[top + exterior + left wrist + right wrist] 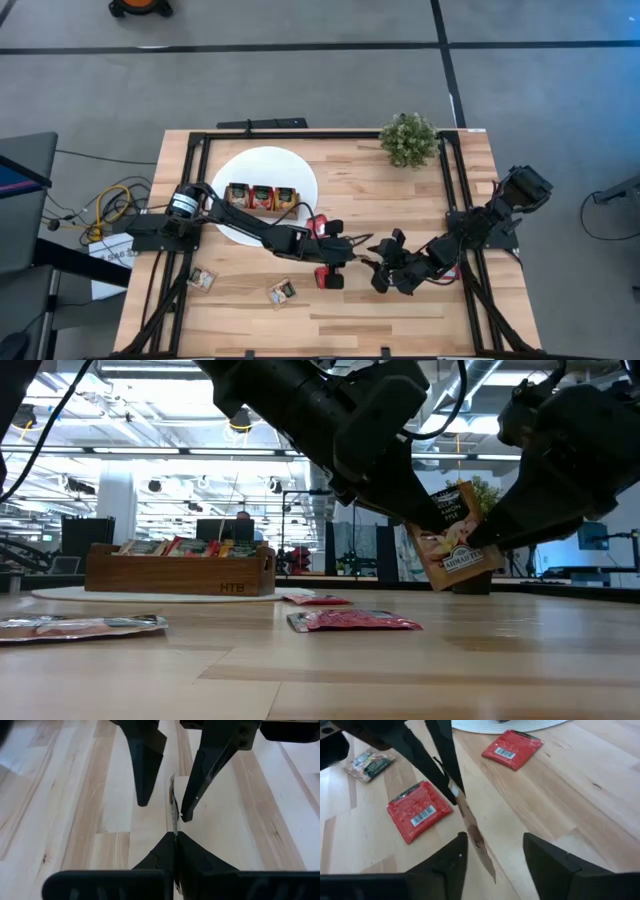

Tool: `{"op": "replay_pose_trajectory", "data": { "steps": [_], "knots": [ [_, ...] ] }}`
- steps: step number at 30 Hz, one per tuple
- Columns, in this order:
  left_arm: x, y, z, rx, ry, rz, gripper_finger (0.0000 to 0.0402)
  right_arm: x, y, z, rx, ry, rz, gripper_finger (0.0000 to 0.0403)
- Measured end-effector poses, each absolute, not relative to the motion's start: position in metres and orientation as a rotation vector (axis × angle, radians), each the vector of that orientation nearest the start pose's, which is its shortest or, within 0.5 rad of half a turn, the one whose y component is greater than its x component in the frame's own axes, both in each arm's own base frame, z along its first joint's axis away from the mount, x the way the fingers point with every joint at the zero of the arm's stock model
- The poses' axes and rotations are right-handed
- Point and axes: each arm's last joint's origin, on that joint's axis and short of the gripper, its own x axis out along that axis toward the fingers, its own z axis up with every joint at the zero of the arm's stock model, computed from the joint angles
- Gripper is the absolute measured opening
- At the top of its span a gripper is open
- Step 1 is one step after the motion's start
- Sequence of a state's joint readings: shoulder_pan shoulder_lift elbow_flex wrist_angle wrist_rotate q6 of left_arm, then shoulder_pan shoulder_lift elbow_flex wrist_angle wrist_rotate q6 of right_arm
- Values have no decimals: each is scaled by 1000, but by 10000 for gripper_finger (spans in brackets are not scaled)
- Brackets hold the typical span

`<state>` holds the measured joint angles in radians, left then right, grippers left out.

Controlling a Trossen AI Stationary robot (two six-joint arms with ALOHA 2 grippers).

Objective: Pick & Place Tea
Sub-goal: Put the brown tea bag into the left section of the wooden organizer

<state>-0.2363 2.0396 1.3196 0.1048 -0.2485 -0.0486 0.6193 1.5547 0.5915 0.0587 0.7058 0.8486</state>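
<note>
Orange-yellow tea sachet, flat and square, hangs tilted in mid-air above the pale wooden table, between the two arms near the table's middle. Left gripper has its fingers pressed together on the sachet's edge, which runs straight out from the jaws as a thin line. Right gripper faces it from the opposite side, fingers spread to either side of the sachet without pinching it. Judged a handover: the left arm carries, and the brown wooden three-compartment tray stands upright. Two red sachets lie flat on the table below
</note>
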Motion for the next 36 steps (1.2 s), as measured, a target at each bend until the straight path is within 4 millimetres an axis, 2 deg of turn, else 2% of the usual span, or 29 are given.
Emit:
{"op": "replay_pose_trajectory", "data": {
  "steps": [3, 6, 11, 14, 18, 22, 25, 27, 30, 36],
  "knots": [
    [430, -96, 166, 113, 612, 31, 0, 223, 136, 130, 251, 620, -353, 139],
    [422, -97, 168, 216, 679, 95, 0, 220, 141, 129, 268, 666, -290, 102],
    [395, -98, 197, 389, 773, 255, 0, 214, 151, 127, 316, 711, -227, 70],
    [371, -96, 218, 424, 879, 251, 0, 210, 156, 127, 306, 703, -213, 66],
    [329, -94, 240, 479, 1069, 247, 0, 209, 160, 128, 311, 690, -197, 66],
    [288, -86, 258, 438, 1262, 295, 0, 210, 161, 129, 323, 678, -191, 66],
    [265, -78, 268, 388, 1385, 333, 0, 211, 161, 130, 326, 670, -186, 66],
    [256, -71, 274, 384, 1435, 343, 0, 211, 161, 130, 325, 669, -184, 66],
    [251, -57, 274, 377, 1454, 344, 0, 211, 161, 130, 330, 664, -183, 66],
    [235, -19, 256, 370, 1539, 404, 0, 212, 164, 132, 351, 642, -166, 66]
  ]
}}
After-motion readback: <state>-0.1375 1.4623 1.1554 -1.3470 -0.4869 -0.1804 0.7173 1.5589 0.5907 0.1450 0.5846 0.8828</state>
